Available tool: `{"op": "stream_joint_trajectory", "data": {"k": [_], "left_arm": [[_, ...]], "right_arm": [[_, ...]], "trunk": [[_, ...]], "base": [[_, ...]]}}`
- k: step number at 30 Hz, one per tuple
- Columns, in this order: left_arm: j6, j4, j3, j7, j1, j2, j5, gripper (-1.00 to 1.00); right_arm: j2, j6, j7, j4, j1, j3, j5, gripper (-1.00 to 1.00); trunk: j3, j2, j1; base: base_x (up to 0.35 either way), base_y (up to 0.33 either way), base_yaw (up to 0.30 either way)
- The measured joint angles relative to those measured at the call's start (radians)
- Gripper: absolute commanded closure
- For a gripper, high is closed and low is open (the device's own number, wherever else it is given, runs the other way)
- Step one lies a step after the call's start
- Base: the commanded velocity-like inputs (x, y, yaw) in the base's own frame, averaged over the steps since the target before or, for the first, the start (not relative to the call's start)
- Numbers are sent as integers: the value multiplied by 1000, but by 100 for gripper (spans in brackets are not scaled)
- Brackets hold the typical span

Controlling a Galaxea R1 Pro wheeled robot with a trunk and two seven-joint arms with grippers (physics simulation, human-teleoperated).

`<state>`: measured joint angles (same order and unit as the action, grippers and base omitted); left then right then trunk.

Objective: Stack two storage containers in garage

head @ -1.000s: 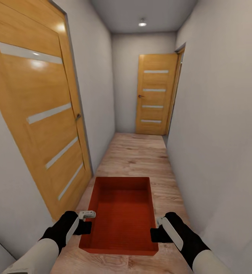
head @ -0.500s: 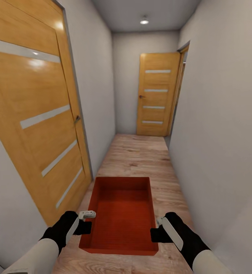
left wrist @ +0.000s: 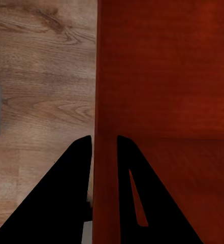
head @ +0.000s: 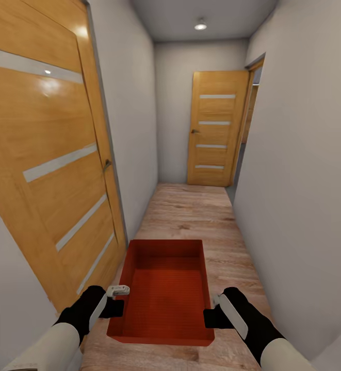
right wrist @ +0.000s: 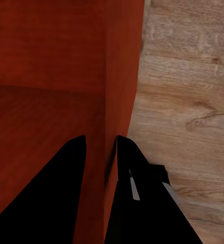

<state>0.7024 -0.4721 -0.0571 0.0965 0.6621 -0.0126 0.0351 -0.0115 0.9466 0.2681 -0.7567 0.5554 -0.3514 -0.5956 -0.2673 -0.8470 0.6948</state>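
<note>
- Carrying one red-orange storage container (head: 162,293) down a narrow hallway, held out in front over light wood-plank flooring (head: 191,216), well short of any garage.
- Left claw (head: 117,300) pinched on the container's left wall: in the left wrist view, black fingers (left wrist: 66,198) sit either side of the thin red wall, nearly closed on it.
- Right claw (head: 211,309) likewise clamped on the right wall, one finger (right wrist: 45,198) inside the bin and the other outside (grip on the wall's edge only, nothing under the base).
- Large wooden door (head: 46,154) close on the left, grey wall (head: 304,180) close on the right; another wooden door (head: 216,134) at the corridor's end, with an opening just beside it on the right.
- Likely risks from here:
  - Clipping the left door or its frame with the elbow or the bin's corner, since clearance looks slim on both sides.
  - Thin smooth walls slipping through the pinch on a jolt or a sharp turn (a tilt would come first).
  - Uneven arm motion while turning at the far end, twisting the bin and loosening one grip.
  - Second container not in sight; a return trip judged necessary.
</note>
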Motion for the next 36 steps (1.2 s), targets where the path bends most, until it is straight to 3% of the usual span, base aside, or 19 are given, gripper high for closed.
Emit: {"op": "stream_joint_trajectory", "data": {"k": [18, 36], "left_arm": [[0, 1, 0, 0, 0, 0, 1, 100], [0, 0, 0, 0, 0, 0, -1, 100]], "right_arm": [[0, 0, 0, 0, 0, 0, 0, 100], [0, 0, 0, 0, 0, 0, 0, 100]], "trunk": [[4, 0, 0], [5, 0, 0]], "base": [[210, 24, -220], [242, 27, -14]]}}
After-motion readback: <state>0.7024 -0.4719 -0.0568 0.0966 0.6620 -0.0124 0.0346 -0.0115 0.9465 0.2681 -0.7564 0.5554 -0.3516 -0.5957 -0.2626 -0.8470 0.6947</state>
